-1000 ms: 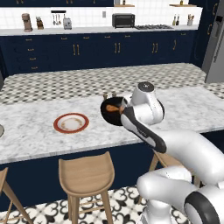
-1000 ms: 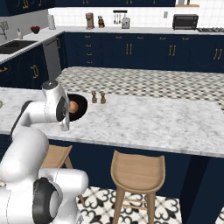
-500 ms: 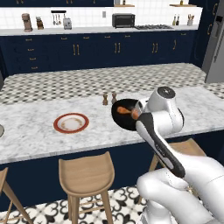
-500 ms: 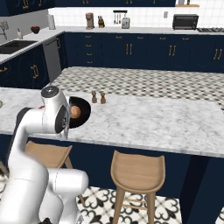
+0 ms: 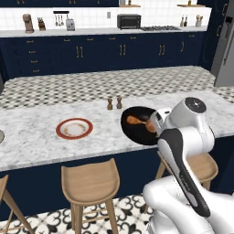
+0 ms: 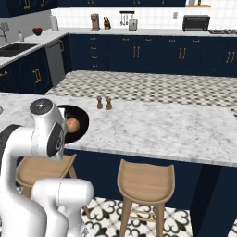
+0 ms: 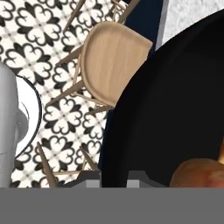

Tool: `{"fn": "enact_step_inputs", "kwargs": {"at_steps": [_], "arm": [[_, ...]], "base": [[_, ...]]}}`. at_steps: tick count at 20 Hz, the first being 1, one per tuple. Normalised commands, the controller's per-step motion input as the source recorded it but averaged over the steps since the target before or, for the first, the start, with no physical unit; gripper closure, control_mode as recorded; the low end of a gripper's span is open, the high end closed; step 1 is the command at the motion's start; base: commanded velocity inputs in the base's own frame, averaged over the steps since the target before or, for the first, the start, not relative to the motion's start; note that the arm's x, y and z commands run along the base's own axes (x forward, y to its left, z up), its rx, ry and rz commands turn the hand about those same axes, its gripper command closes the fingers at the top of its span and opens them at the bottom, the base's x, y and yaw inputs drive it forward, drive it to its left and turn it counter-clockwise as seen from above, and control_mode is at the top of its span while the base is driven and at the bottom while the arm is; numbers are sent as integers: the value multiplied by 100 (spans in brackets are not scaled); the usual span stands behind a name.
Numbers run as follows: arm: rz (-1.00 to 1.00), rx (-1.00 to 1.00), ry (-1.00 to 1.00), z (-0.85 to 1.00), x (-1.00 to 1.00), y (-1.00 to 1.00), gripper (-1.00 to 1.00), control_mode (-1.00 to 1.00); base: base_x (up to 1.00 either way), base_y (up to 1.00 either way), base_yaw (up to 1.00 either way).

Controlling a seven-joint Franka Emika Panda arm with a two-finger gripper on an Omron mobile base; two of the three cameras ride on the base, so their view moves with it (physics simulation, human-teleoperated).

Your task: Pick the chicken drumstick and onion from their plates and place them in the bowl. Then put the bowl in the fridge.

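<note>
Gripper [image 7: 113,177] is clamping the rim of the black bowl [image 5: 137,132], carrying drumstick [image 5: 134,120] and onion [image 6: 72,125], at the counter's [image 5: 41,119] near edge.

Open white marble desk [image 5: 36,119] lies bare around the red-rimmed white plate [image 5: 74,128] — two small brown shakers [image 5: 114,103] stand just behind the shallow black bowl [image 5: 137,125], and wooden stools [image 5: 91,183] crowd the floor below the desk edge
</note>
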Motion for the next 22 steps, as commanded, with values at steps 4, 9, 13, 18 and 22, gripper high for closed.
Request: {"fn": "enact_step_inputs", "kwargs": {"at_steps": [4,9,13,18,22], "arm": [[-2,0,0,3,-59,-3,100,-100],[-28,1,3,20,-4,-6,100,-100],[-12,0,0,-1,0,-9,100,-100],[0,0,0,0,0,0,100,-100],[0,0,0,0,-1,0,100,100]], "base": [[0,0,0],[0,0,0],[0,0,0],[0,0,0],[-47,-8,-4]]}}
